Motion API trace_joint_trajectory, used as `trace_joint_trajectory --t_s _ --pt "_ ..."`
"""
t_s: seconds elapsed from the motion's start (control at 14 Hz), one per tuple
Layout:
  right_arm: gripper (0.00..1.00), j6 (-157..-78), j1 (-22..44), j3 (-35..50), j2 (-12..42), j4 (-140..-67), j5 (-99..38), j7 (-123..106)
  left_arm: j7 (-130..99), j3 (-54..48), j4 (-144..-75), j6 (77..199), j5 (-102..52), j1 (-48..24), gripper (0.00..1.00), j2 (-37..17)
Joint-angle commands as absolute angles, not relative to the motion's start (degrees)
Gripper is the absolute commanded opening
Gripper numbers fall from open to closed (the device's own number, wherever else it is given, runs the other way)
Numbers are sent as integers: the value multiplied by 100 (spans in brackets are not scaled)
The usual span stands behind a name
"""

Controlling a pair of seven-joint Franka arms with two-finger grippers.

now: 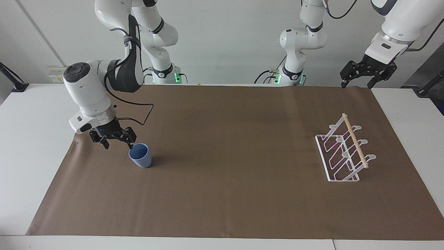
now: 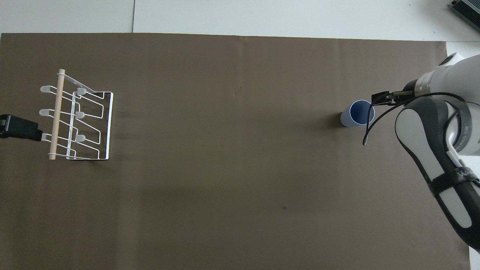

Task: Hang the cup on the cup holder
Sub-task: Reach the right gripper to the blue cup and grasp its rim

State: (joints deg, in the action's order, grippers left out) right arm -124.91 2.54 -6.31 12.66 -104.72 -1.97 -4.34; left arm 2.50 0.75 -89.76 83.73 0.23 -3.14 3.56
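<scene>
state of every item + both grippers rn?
cup: upright on the brown mat, mouth up, empty, not gripped
cup holder: standing on the mat toward the left arm's end, prongs bare
right gripper: open, low beside the cup's rim
left gripper: open, raised over the mat's edge, arm waiting
mat: flat on the table

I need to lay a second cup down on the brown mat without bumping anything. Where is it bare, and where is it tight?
Bare: the wide stretch of brown mat between the cup and the cup holder, and the strip along the edge farthest from the robots. Tight: at the cup, where the open right gripper hangs at its rim. The left gripper waits, raised.
</scene>
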Motion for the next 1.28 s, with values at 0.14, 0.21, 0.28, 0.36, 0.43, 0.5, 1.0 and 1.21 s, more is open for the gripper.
trace_joint_trajectory --t_s 0.14,0.21,0.28,0.36,0.43,0.5,1.0,1.21 --pt "100 -13024 211 -615 1169 -11161 -352 -1160 211 53 -9035 8314 114 -281 100 448" --pt "100 -13069 211 -615 1178 -11162 -352 -1169 211 53 -9035 8314 114 -281 100 448" --pt "100 -13095 211 -615 1239 -11153 -352 -1160 211 53 -9026 8314 114 -281 100 448" --pt "100 -13218 211 -615 1300 -11145 -352 -1151 211 53 -9035 8314 114 -281 100 448" --pt "100 -13367 211 -615 1353 -11145 -352 -1143 211 53 -9035 8314 114 -281 100 448" --pt "100 -13386 211 -607 1423 -11136 -369 -1125 211 53 -9026 8314 114 -281 100 448" --pt "76 -13403 211 -580 1529 -11101 -861 -1239 211 53 -9035 8314 114 -281 100 448" --pt "36 -13403 211 -589 1529 -11101 -861 -1380 211 53 -9035 8314 114 -281 100 448"
